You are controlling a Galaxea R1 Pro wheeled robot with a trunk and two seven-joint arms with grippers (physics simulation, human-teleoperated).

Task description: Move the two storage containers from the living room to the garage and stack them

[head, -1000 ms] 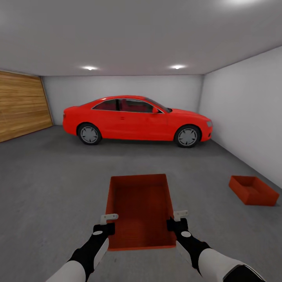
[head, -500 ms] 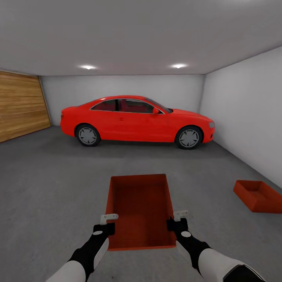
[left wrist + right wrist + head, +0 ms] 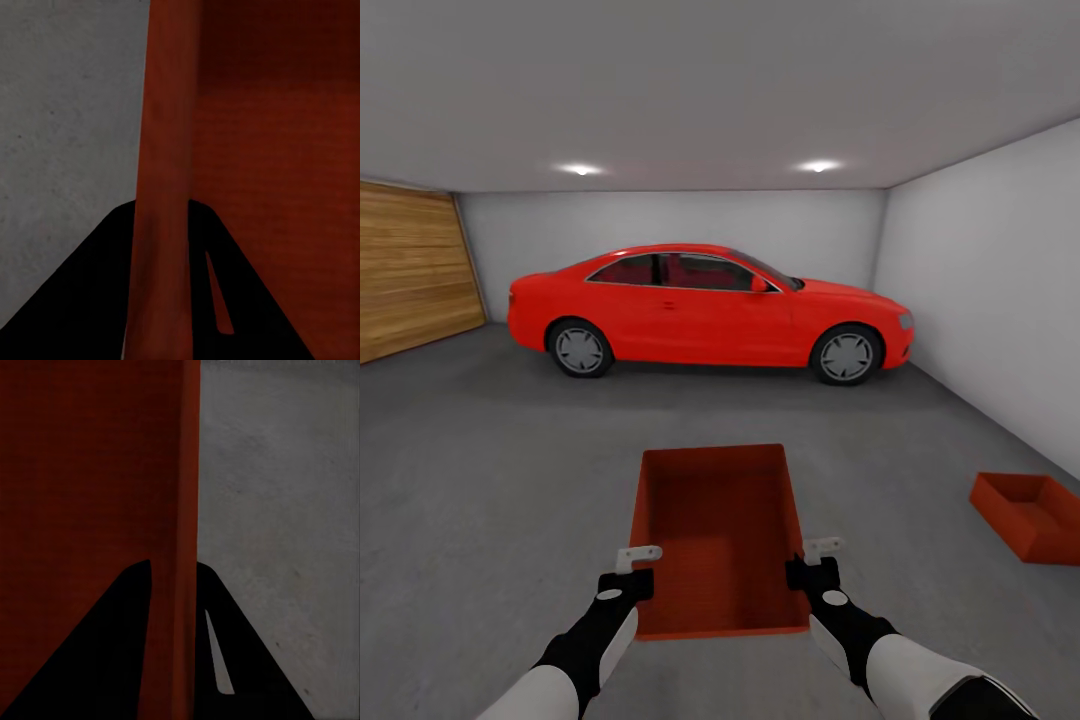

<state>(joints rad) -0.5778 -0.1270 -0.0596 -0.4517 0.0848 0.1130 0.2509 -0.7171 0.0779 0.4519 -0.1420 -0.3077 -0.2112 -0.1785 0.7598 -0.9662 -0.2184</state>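
I carry an orange-red open-top storage container point(image 3: 717, 535) in front of me above the dark grey garage floor point(image 3: 490, 480). My left gripper point(image 3: 638, 568) is shut on its left wall point(image 3: 161, 225), my right gripper point(image 3: 812, 562) is shut on its right wall point(image 3: 186, 570). The wrist views show each thin wall pinched between dark fingers. A second storage container point(image 3: 1030, 515) rests on the floor at the right, near the white side wall.
A red car point(image 3: 705, 312) is parked across the far end of the garage. A wooden plank door point(image 3: 410, 268) covers the left wall. The white side wall point(image 3: 990, 300) runs along the right. Open grey floor lies ahead of me and to my left.
The view has advanced and swung slightly left: the container on the floor has slid toward the right edge of the picture and the car has spread wider. Both grippers keep the same hold.
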